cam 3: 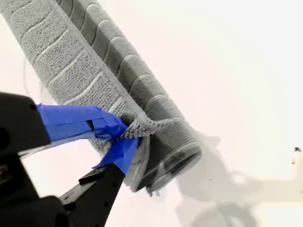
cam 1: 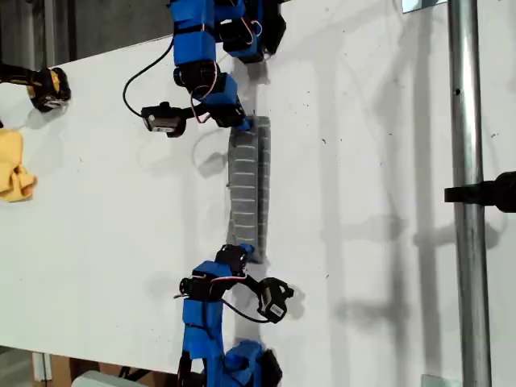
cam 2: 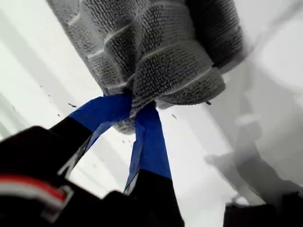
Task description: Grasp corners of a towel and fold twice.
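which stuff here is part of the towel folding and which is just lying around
In the job:
- towel
- my first gripper, pinching one end
- my second gripper, pinching a corner

Lying about:
- yellow cloth
- metal pole

1. The white table [cam 1: 387, 201] fills most of the exterior view.
2. The towel [cam 1: 246, 189] is a long thin grey strip with pale stripes, in the middle of the table.
3. A blue arm reaches down from the top, and its gripper [cam 1: 248, 123] meets the towel's top end.
4. Another blue arm reaches up from the bottom, and its gripper [cam 1: 244, 254] meets the bottom end.
5. A yellow cloth [cam 1: 14, 169] lies at the exterior view's left edge.
6. A shiny metal pole [cam 1: 469, 210] runs up the exterior view's right.
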Available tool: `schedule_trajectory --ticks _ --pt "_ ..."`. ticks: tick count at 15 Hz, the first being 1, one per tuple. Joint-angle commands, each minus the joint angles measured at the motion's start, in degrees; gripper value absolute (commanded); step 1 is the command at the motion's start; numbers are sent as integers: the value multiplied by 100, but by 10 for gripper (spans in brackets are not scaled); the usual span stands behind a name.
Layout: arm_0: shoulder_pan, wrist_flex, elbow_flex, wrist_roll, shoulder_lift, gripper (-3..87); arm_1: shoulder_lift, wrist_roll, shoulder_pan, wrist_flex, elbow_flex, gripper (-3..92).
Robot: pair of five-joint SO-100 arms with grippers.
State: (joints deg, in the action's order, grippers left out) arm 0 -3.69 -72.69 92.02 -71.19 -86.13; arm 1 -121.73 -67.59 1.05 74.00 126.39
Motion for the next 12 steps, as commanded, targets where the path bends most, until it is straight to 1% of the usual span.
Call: schedule_trajectory --ticks 1,2,5,7,11,12 --pt "360 598 686 -527 -325 -12 -26 -132 -202 -703 343 -1" --pt "360 923 1020 -659 -316 -12 185 -141 -202 -932 413 -1" --pt "167 1362 1564 -809 -272 -11 809 -141 -9 -1292 475 -1" --pt "-53 1354 1626 -633 -202 -11 773 -141 229 -1274 721 -1" --pt "-185 1055 1020 -316 -290 -11 -44 -272 413 -756 1345 -1" --pt "-167 1011 861 -185 -290 1 -325 -255 413 -633 1406 -1"
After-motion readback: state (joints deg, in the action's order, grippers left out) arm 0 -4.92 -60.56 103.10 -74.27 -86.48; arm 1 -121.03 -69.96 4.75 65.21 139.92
